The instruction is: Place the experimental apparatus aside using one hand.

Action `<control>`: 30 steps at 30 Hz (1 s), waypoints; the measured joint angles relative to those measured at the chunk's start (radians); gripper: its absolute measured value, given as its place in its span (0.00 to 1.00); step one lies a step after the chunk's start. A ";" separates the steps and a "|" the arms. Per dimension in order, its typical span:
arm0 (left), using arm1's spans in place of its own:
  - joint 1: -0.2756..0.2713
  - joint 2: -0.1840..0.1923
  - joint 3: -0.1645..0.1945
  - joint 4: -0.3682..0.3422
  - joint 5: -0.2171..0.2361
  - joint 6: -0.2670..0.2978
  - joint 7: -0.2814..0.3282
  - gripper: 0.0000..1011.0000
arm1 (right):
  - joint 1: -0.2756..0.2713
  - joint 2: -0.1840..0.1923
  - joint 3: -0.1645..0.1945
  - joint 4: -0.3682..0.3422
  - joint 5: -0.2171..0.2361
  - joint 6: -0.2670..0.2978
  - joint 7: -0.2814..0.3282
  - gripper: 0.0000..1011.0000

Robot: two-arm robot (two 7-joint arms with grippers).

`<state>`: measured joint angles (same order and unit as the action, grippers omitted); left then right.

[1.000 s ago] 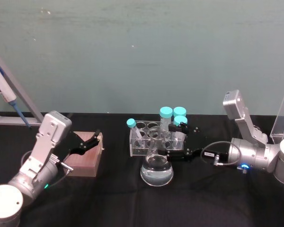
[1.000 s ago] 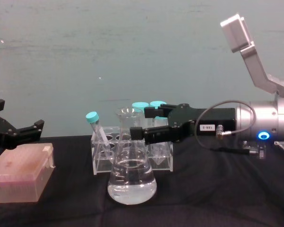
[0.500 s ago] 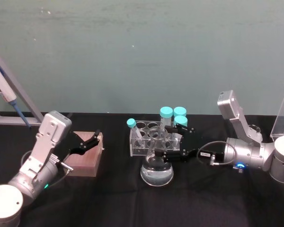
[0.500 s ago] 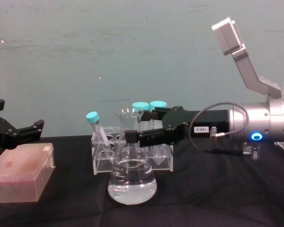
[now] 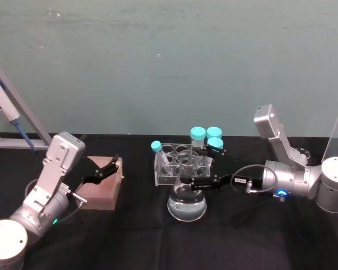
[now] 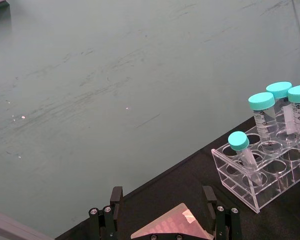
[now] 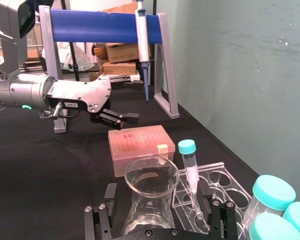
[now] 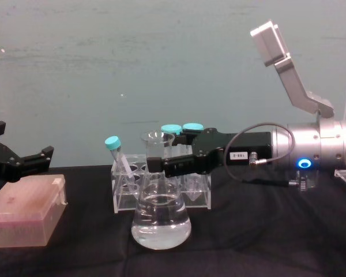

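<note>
**Right claw spread around the flask neck**

Nearest the robot, the flask stands upright on the black desk, clear liquid filling its wide base. In the chest view the flask sits in front of the rack, a little right of its leaning tube.

The right claw reaches in level from the right at neck height. Its fingers are spread wide, one on each side of the flask's neck — from the right wrist view, the flask rises between the two black fingertips with a gap showing on either side, so the neck is straddled and not gripped. Behind the claw run a silver wrist with a blue light and a grey cable looping off it.

Just behind the flask is a clear rack of round wells. A small teal-capped tube leans in its left end; three bigger teal-capped tubes stand at its right back corner, just beside the claw's far finger.

To the left, well apart from the glassware, a pink tip box lies on the desk. The left claw hovers over it, open — its two fingers show wide apart above the box's lid.

Farther back at the left edge, a pipette hangs on a stand; a teal wall closes the scene.
</note>
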<state>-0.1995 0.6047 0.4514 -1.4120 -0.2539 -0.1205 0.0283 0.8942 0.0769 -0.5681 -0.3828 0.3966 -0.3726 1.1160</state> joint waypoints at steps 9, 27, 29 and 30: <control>0.000 0.000 0.000 0.000 0.000 0.000 0.000 0.99 | 0.007 -0.015 0.014 0.022 -0.015 -0.007 0.019 0.99; 0.000 0.000 0.000 0.000 0.000 0.000 0.000 0.99 | 0.035 -0.044 0.052 0.103 -0.049 -0.032 0.033 0.99; 0.000 0.000 0.000 0.000 0.000 0.000 0.000 0.99 | 0.045 -0.050 0.056 0.123 -0.054 -0.039 0.034 0.99; 0.000 0.000 0.000 0.000 0.000 0.000 0.000 0.99 | 0.045 -0.050 0.056 0.123 -0.054 -0.039 0.034 0.99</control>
<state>-0.1995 0.6047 0.4514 -1.4120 -0.2539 -0.1205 0.0283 0.9392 0.0267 -0.5120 -0.2596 0.3425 -0.4114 1.1495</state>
